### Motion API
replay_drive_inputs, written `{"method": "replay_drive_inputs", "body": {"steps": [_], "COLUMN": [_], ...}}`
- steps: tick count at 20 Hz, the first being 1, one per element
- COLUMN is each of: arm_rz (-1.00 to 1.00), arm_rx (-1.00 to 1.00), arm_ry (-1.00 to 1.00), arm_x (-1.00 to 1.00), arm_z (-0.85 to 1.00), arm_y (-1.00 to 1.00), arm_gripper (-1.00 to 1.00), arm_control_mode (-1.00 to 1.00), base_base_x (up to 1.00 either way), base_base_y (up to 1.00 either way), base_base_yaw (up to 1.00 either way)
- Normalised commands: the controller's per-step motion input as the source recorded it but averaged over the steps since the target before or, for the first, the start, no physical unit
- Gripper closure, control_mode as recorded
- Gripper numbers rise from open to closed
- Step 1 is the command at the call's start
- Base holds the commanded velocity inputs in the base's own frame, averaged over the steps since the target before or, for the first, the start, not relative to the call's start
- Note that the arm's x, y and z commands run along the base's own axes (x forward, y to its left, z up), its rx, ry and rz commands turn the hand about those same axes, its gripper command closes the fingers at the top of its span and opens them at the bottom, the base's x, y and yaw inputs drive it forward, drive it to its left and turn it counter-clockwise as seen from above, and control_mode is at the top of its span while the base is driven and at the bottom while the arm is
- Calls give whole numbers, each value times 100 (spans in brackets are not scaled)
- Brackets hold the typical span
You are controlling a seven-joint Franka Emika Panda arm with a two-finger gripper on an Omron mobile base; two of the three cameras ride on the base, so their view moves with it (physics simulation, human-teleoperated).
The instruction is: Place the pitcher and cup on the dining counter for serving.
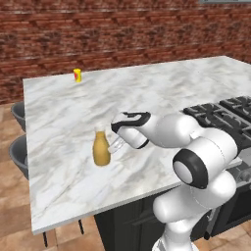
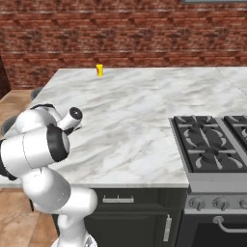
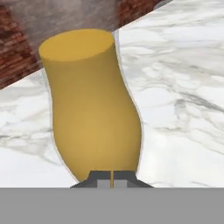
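Note:
The mustard-amber pitcher (image 1: 101,150) stands upright on the dining counter (image 1: 63,112), near its front left part. In the hand view the pitcher (image 3: 92,109) looms close. My gripper (image 1: 114,146) reaches in from the right and sits just beside the pitcher's body. Its two dark fingertips (image 3: 112,178) are pressed together in front of the pitcher's base, with nothing between them. The small yellow cup (image 1: 77,75) with red marks stands upright at the counter's far left edge, also seen as the cup (image 2: 100,70) in the right base view, well away from the arm.
A black gas cooktop (image 2: 212,142) is set into the counter's right side. Two grey stools (image 1: 18,115) stand past the left edge. A brick wall (image 1: 122,34) runs behind. Bare marble (image 2: 140,106) lies between pitcher, cup and cooktop.

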Motion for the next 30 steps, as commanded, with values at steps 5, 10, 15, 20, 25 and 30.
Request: {"method": "replay_drive_inputs", "body": {"steps": [5,10,15,20,25,30], "arm_rz": [0,0,-4,-7,-10,-17], "arm_rx": [0,1,0,0,0,0], "arm_ry": [0,-1,0,-7,-13,-12], "arm_x": [-6,-58,-81,-99,-100,-100], "arm_z": [0,29,69,96,100,100], "arm_y": [0,-14,-21,-15,-4,-7], "arm_gripper": [-100,-100,-100,-100,-100,-100], "arm_control_mode": [-100,-100,-100,-100,-100,-100], "base_base_x": [0,0,0,0,0,0], "base_base_y": [0,0,0,0,0,0], "base_base_yaw": [0,0,0,0,0,0]}}
